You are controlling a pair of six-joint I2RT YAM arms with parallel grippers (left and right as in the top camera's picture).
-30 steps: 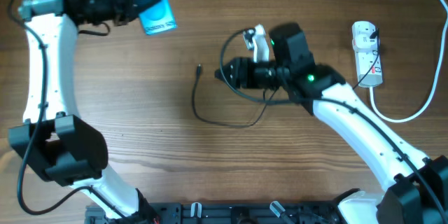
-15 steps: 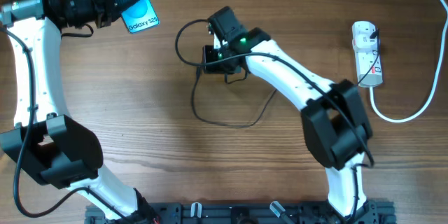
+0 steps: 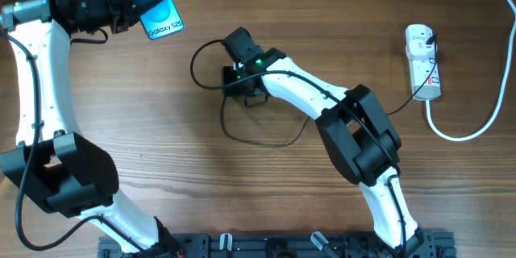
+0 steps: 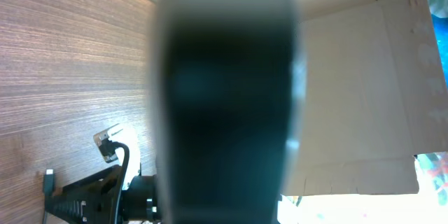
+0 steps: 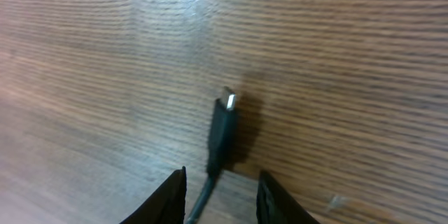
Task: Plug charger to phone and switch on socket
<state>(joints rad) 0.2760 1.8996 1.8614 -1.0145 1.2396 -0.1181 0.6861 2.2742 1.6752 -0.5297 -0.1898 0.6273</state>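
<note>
teal-lit phone (image 3: 165,24) is at the far left, top edge of the wood table (image 3: 161,169). left gripper (image 3: 149,2) is clamped on its upper part, with the "galaxy s25" end sticking out toward the middle. my read: it's held up off the wood so one end is presented for the plug. can't tell which edge has the port. left wrist view has a dark blur close to the lens, with the table, right gripper and cable's plug showing around it, no help with the port.

centre: charger (image 3: 226,121) cable lies in a loose loop on the wood. its plug (image 5: 222,133) lies flat, metal tip pointing away from the right wrist camera. right gripper (image 5: 222,179) is low over it, fingers either side of the cable just behind the plug. there's a gap showing on one side, so the jaws are apart and nothing is pinched yet. placement makes sense: grab right behind the connector so the tip stays stiff and aimed. next move needs a clean close without rolling the plug.

right: socket (image 3: 420,60) lies well apart from both grippers, white lead (image 3: 459,135) trailing off, red switch mark (image 3: 434,82) at its near end. looks like the switch comes last.
</note>
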